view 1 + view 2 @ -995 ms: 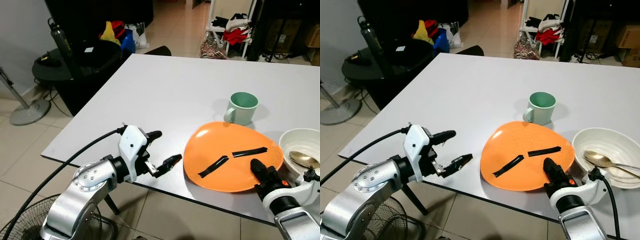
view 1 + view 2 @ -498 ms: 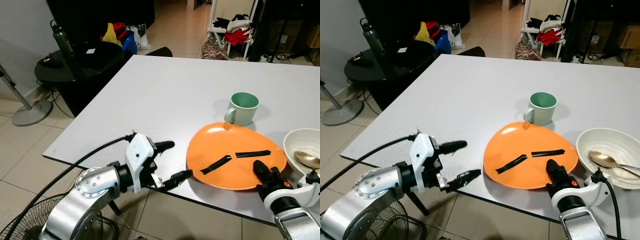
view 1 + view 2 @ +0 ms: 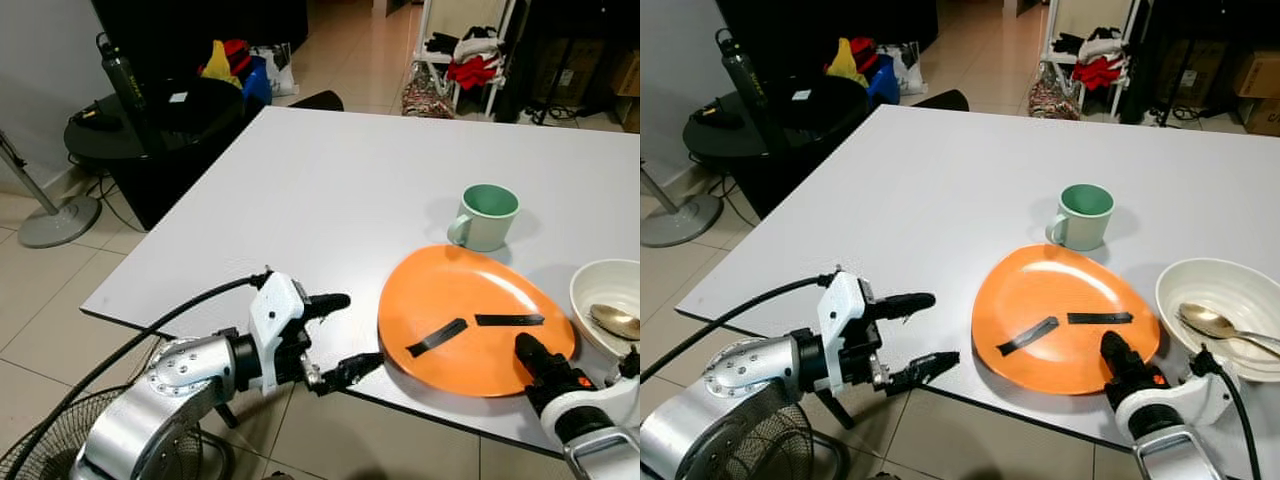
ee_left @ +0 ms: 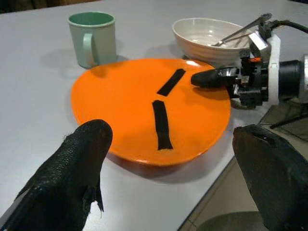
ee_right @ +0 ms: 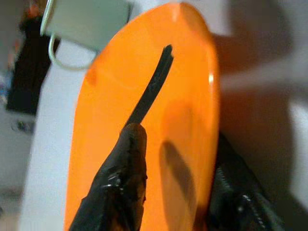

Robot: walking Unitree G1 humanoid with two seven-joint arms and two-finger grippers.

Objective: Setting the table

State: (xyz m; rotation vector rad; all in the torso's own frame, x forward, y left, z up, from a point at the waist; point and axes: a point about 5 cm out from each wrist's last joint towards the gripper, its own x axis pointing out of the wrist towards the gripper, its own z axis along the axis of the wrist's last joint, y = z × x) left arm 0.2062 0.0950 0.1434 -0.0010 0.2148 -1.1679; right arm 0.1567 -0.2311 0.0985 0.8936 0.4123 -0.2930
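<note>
Near the front edge of the white table (image 3: 330,190) sits the orange plate (image 3: 450,300), an egg-shaped disc whose long axis runs from far-left to near-right, with two black strips across its middle. From the near right the right gripper (image 3: 538,360) reaches up, its silver forearm angled in toward the plate; one black finger (image 5: 126,163) lies on the plate's upper face and the other seems to sit under the rim, so it looks clamped on the near-right edge, though the wrist picture is blurry. On the left, the left gripper (image 3: 340,335) is held out level from a bent silver arm, pointing right toward the plate, its two fingers spread wide apart at the table's near edge, just short of the rim. Beyond the plate stands a green mug (image 3: 484,215), handle to the left. Just right of the plate is a white bowl (image 3: 1215,315) with a spoon (image 3: 1210,322) in it.
</note>
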